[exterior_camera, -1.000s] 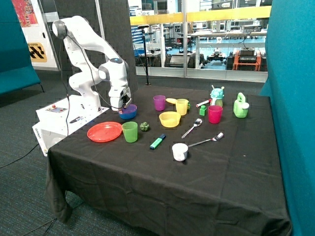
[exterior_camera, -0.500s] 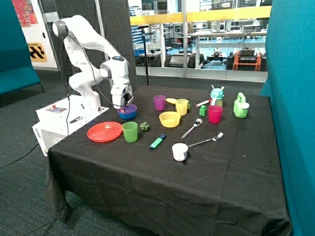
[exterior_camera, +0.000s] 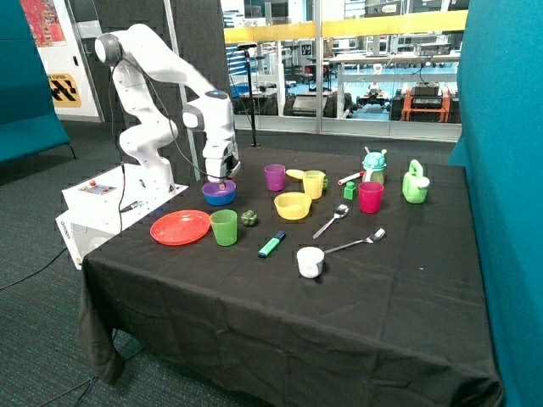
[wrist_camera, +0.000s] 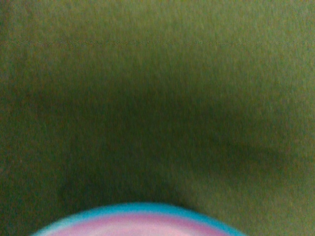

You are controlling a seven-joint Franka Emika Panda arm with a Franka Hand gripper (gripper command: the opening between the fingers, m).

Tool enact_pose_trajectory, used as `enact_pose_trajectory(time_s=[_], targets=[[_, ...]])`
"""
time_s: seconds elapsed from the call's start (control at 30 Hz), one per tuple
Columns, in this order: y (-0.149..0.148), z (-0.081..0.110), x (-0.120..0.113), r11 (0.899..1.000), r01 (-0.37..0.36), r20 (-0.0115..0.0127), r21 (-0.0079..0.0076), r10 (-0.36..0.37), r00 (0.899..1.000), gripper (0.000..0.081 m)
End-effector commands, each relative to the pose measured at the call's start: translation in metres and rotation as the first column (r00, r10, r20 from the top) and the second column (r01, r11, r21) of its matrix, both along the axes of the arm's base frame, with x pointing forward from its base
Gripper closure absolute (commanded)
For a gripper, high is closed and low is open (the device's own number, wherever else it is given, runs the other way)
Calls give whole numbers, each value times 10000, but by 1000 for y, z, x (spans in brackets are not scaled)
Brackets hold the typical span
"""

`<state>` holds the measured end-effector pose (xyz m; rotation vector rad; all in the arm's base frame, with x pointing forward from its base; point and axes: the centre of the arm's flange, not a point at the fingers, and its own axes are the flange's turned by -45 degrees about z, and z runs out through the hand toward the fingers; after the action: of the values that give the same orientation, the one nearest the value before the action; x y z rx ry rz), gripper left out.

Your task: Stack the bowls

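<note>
My arm (exterior_camera: 161,76) rises from base off table's far-left corner, elbow high, forearm sloping down toward table. Wrist vertical, gripper (exterior_camera: 222,181) pointing straight down over far-left part of table, near back edge. Fingertips at rim level of stacked bowls (exterior_camera: 219,193). Can't read finger gap from either view. Wrist cam shows no fingers.

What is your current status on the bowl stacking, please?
Tool above the purple bowl, which sits nested in the blue bowl. Yellow bowl apart, unstacked. Green cup and small green object lie in front of the blue bowl.
</note>
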<state>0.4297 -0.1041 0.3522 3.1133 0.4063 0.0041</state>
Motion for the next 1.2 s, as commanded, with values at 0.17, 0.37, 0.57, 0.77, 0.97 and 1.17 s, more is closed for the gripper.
enact_pose_trajectory(time_s=[0.17,0.37,0.57,0.77,0.97,1.17], targets=[[16,14,40,9959,906,-28,15,-906,9959,377],[17,20,55,9792,2030,-28,15,-2030,9792,364],[14,23,61,9580,2867,-28,15,-2867,9580,347],[12,19,58,9228,3853,-28,15,-3853,9228,337],[7,18,60,8719,4897,-28,15,-4897,8719,316],[9,20,69,8627,5057,-28,15,-5057,8627,312]])
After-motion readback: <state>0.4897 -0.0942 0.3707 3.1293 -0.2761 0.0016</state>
